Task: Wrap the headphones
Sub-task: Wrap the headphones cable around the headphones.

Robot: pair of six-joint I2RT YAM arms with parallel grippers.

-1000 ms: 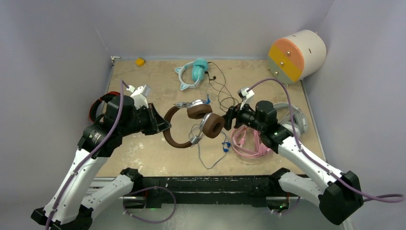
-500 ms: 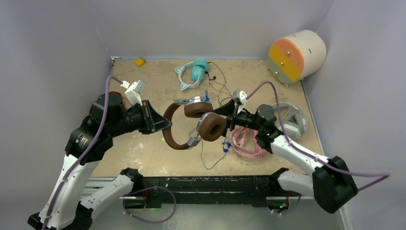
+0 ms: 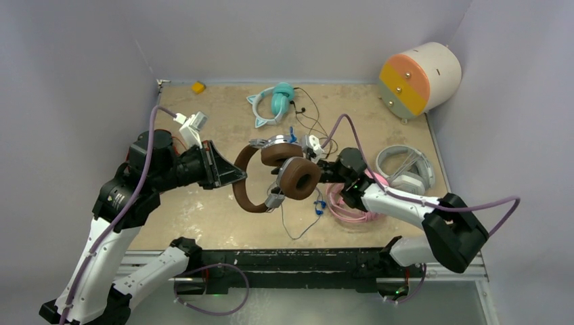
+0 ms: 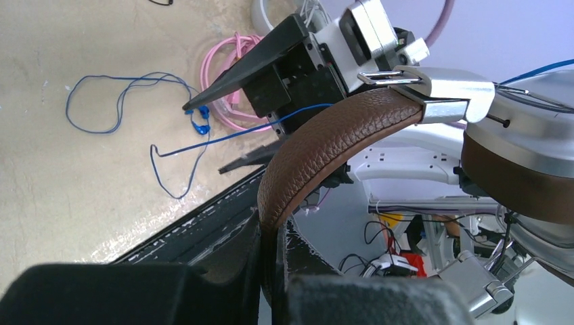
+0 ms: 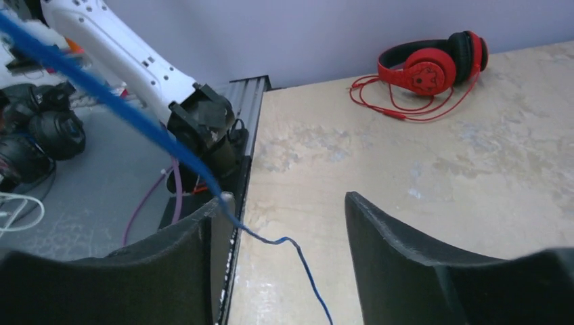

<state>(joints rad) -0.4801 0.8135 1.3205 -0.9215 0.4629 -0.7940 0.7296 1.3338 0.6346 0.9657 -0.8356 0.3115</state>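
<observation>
The left gripper (image 3: 229, 175) is pinching the brown leather headband of the brown headphones (image 3: 292, 177), its fingers pressed together on the band, and is holding them up over the middle of the desk (image 3: 203, 217). The right gripper (image 5: 288, 200) is hanging just behind the silver cups with its fingers spread apart. The blue cord (image 4: 169, 152) is running past the tip of one of its fingers without being clamped, then trailing down in loops onto the desk. The pink pair (image 3: 352, 213) is lying under the right arm, and the grey-white pair (image 3: 406, 166) is lying near the desk's right edge.
</observation>
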